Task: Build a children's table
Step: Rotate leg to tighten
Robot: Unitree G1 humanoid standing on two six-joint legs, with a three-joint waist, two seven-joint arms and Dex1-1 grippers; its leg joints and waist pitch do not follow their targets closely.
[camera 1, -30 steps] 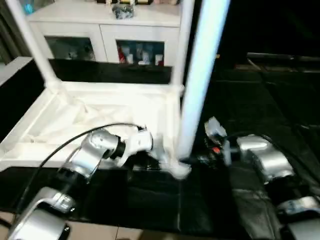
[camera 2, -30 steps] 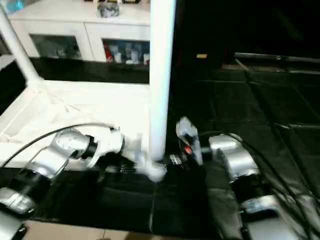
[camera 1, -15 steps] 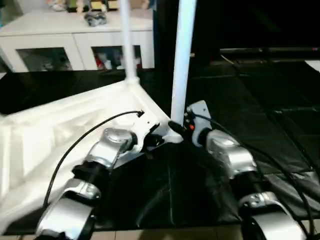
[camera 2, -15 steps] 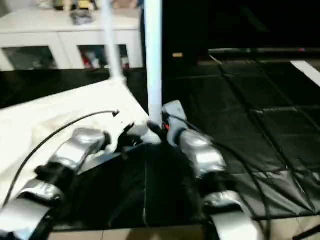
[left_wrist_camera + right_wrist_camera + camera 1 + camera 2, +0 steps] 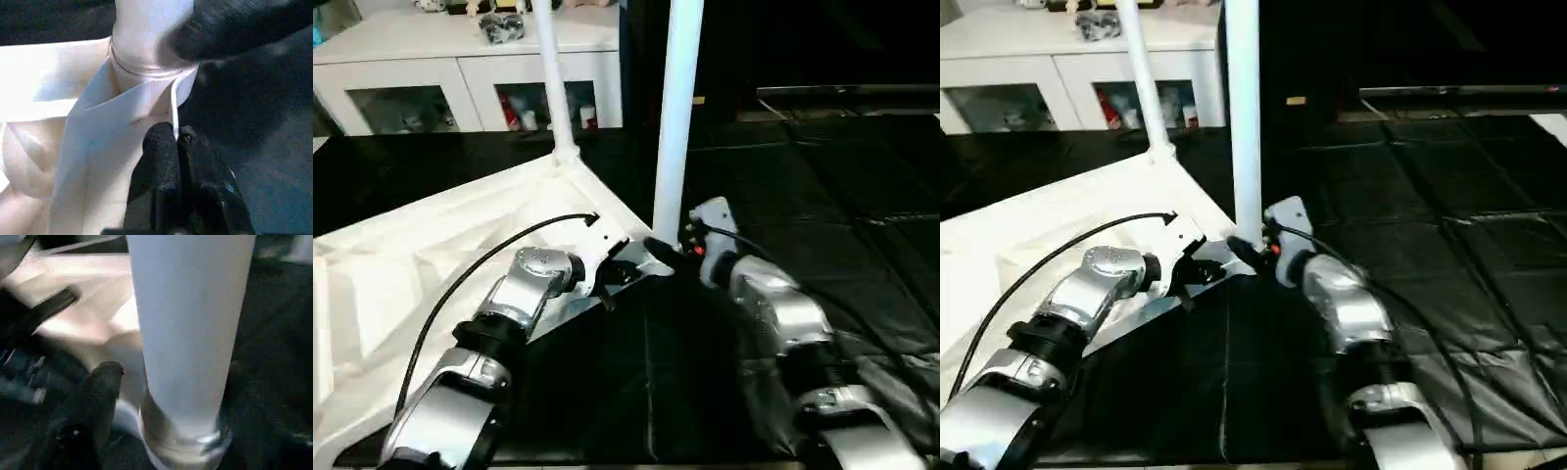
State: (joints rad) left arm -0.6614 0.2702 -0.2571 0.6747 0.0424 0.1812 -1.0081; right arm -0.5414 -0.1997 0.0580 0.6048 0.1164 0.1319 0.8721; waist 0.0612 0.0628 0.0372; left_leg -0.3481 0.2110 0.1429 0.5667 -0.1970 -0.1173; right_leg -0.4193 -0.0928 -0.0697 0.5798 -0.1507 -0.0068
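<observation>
Children's table top (image 5: 431, 264) lies upside down on the black-covered work table, ribbed underside up, occupying the left half of the head views, w/ one corner pointing toward the robot's arms. Two white legs stand upright in corner sockets: near leg (image 5: 677, 117) at the corner closest to the grippers, far leg (image 5: 548, 78) at the next corner back, toward the white cabinet (image 5: 460, 69) w/ glass doors at the rear. Left gripper (image 5: 177, 147) is clenched, its black fingers (image 5: 161, 161) pressed together on the thin white rim of the top just beside the near leg's socket; rim edge sits between the fingertips in the left wrist view. Right gripper (image 5: 668, 250) sits at the base of the near leg on the side opp. the left gripper; one black finger (image 5: 98, 396) appears beside the leg's base collar, slightly apart from it, and the jaws stand partly open, not closed on the leg. Silver forearms run from the bottom edge up to the corner, black cable (image 5: 470, 279) looping over the left one.
</observation>
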